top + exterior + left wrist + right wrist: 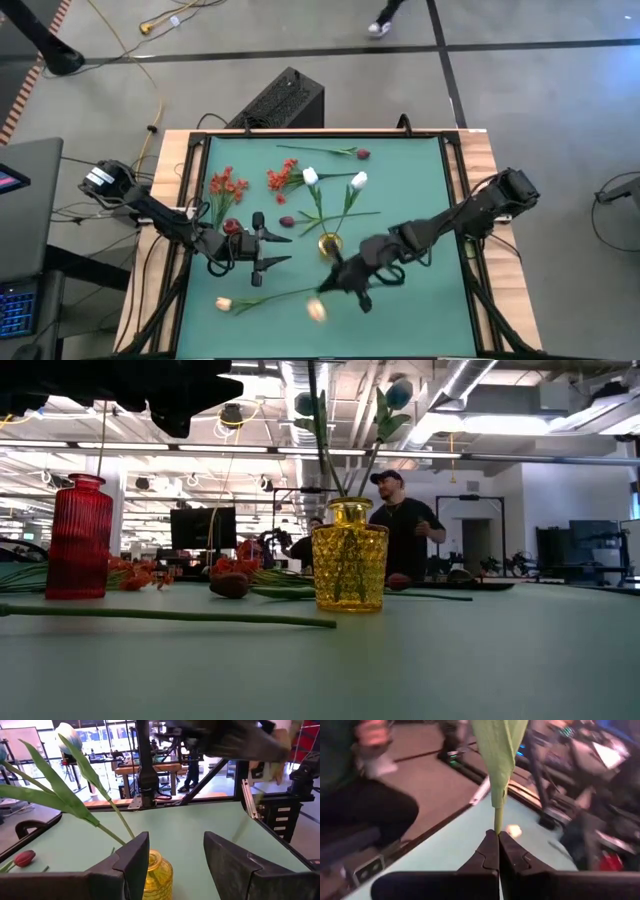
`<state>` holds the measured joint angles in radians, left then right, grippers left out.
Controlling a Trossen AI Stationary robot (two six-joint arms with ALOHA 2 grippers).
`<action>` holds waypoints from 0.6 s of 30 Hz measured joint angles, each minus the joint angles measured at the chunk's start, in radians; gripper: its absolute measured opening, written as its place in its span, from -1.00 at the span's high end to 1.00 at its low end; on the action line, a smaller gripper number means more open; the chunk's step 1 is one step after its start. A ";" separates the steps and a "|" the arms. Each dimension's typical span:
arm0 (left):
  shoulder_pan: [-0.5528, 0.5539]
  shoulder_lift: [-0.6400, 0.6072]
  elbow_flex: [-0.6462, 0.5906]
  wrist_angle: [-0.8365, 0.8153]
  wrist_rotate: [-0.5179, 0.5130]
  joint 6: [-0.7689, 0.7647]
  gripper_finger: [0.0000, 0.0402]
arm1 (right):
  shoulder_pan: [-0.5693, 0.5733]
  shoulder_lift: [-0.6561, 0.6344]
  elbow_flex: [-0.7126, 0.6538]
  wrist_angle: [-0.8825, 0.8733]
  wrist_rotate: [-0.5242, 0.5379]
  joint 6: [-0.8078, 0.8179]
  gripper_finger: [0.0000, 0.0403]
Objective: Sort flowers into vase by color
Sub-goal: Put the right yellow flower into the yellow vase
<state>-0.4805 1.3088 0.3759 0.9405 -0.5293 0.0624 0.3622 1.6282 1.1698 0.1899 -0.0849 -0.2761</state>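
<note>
Item: flowers, sort by colour. We logged the right end effector [498, 851] clamped on a flower stem [497, 820], held above the counter [420, 180] nr the yellow vase [329, 245], w/ two white tulips [358, 181]. Left end effector [172, 860] apart, beside the red vase [79, 538]. Other flowers lay scattered.

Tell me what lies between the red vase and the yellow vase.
In the low view, between the red vase and the yellow vase lie red-orange blossoms and a dark maroon bud on the mat.
</note>
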 joint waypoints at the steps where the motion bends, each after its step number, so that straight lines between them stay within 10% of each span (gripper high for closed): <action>1: 0.000 0.000 0.000 0.000 0.000 0.000 0.11 | -0.019 -0.008 0.000 -0.006 0.001 0.038 0.91; 18: -0.003 0.000 0.000 -0.040 0.031 -0.050 0.11 | -0.132 -0.212 -0.265 0.207 0.102 0.093 0.91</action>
<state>-0.4835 1.3090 0.3763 0.9001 -0.4987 0.0128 0.2299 1.4163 0.9053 0.3964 0.0172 -0.1827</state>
